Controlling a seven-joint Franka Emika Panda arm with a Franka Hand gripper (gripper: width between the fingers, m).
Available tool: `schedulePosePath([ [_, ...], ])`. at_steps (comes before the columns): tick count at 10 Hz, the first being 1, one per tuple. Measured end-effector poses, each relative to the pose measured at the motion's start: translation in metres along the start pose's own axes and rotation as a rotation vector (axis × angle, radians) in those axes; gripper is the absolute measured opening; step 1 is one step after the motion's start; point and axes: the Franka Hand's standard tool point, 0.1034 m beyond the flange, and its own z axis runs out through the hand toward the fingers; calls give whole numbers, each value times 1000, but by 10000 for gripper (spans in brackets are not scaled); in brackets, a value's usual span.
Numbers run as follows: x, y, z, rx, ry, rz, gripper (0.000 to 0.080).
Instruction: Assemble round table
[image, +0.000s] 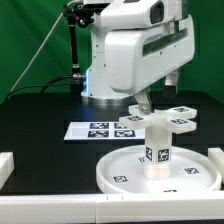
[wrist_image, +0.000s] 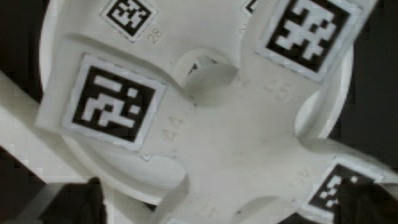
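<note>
From the exterior view, nearest to me is the disc (image: 160, 172), lying flat on the black table (image: 45, 125) close to its front edge, rim up, towards the exterior view's right. A white block (image: 6, 165) sits at the front edge on the exterior view's left, and a white strip (image: 60, 208) runs along the very front.

The leg (image: 157, 142) stands upright at the middle of the disc, with a tag facing me on its side. On top of the leg sits the base (image: 163, 119), its cross arms spread level and each carrying a tag on its upper face. I cannot tell from here whether it is fully seated on the leg.

Just above the base hangs the gripper (image: 147, 104), its fingers pointing down at the cross. The wrist view is filled by the base (wrist_image: 214, 110) from above: four tagged arms and the leg showing below, in the gap between two of them. The fingers stand wide apart there, dark at the frame's edge, both fingertips (wrist_image: 63, 200) showing, and nothing lies between them; I see no contact with the base.

Farther back, the marker board (image: 100, 129) lies flat on the table, to the exterior view's left of the disc. Behind it rises the arm (image: 125, 50), white and bulky, with a green curtain (image: 25, 40) behind.
</note>
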Motion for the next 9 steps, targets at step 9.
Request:
schedulePosePath([
  [9, -1, -10, 23, -6, -43, -235, 649],
])
